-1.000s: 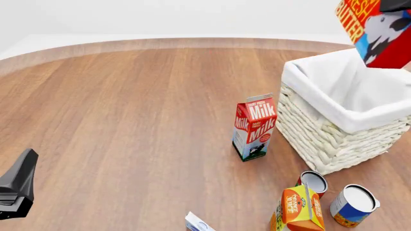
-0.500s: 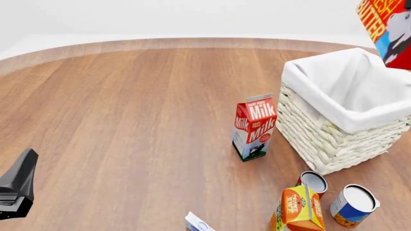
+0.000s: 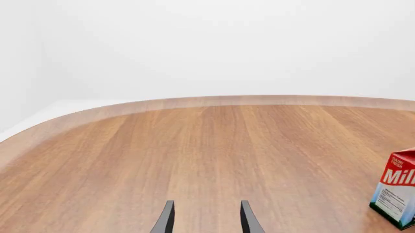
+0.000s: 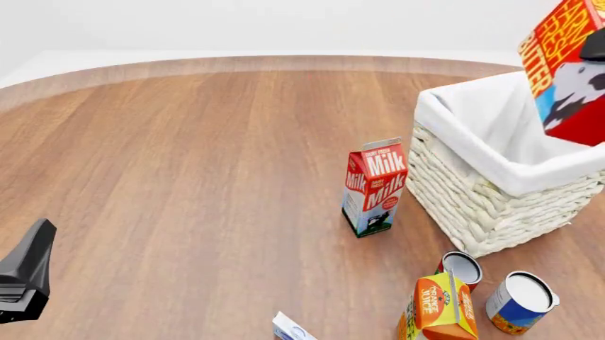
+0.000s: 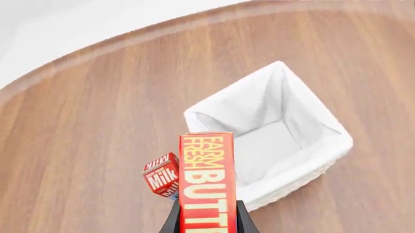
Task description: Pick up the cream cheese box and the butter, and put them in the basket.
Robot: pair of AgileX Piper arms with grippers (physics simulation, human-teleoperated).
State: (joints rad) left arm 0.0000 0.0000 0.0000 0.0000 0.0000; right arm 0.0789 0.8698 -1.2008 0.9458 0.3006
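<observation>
1. Since half a second ago the butter (image 4: 568, 74) has come down and toward the left in the front view, from the top right corner to a spot over the far right part of the basket (image 4: 492, 205); everything on the table sits as before.
2. Front view: the butter hangs tilted in the air above the white-lined basket, with a dark bit of the right gripper (image 4: 596, 46) against its right edge; from here I cannot tell how the fingers stand. The milk carton (image 4: 375, 186) stands upright just left of the basket. Nearer the camera, the orange juice carton (image 4: 438, 308), an open tin (image 4: 460, 270) and a blue-and-white can (image 4: 521, 302) are grouped near the basket's front corner. The cream cheese box (image 4: 292, 328) lies at the bottom edge, only its top corner in frame. A dark part of the left arm (image 4: 25, 280) shows at the lower left.
3. Left wrist view: the left gripper (image 3: 206, 218) has its two fingers spread apart with nothing between them, above bare wooden table (image 3: 194, 150). The milk carton (image 3: 397, 194) is at the frame's edge.
4. Right wrist view: the right gripper (image 5: 205, 218) is clamped on the butter (image 5: 207, 182), one dark finger showing on each side of the box. Beyond it the basket (image 5: 324, 165) shows a bare liner inside, with the milk carton (image 5: 162, 175) beside it.
</observation>
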